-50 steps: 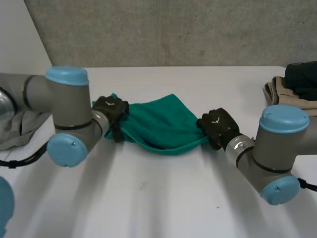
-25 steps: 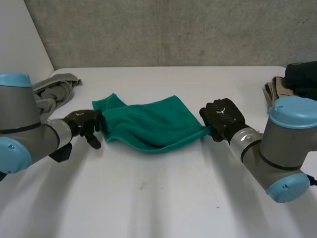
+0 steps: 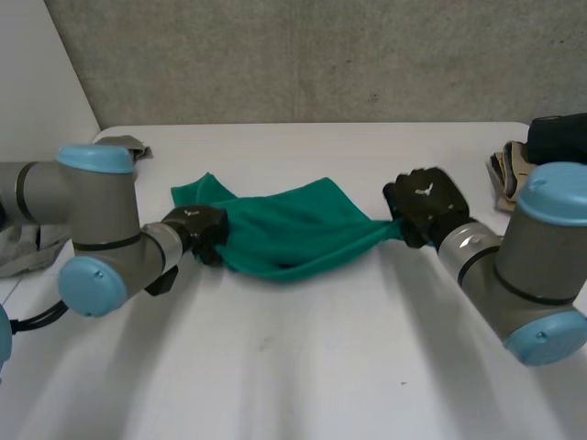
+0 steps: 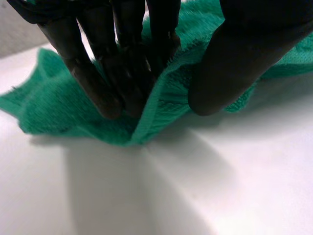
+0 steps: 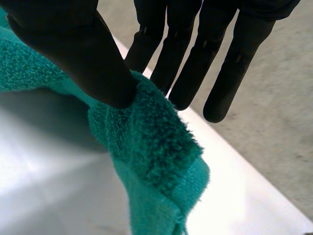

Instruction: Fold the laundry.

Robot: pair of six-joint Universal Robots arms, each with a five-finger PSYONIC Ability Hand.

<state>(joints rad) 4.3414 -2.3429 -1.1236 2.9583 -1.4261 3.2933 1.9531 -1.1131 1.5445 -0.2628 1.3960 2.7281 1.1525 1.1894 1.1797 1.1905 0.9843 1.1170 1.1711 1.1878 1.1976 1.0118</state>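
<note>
The green towel [image 3: 293, 234] is held stretched over the worktop [image 3: 303, 367]; one edge is pinched by the left robot hand [image 3: 197, 229], the opposite corner by the right robot hand [image 3: 424, 203]; spreading seems in hand; next, laying it flat is called for.

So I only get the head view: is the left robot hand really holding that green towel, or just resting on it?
Observer: Holding. Its wrist view shows the left robot hand pinching a raised fold of the green towel between fingers and thumb.
Operator: And the right one?
Observer: The right robot hand pinches a hemmed corner between thumb and fingers.
Operator: A big bite?
Observer: No, just the corner; its tip sticks out past the thumb and droops.
</note>
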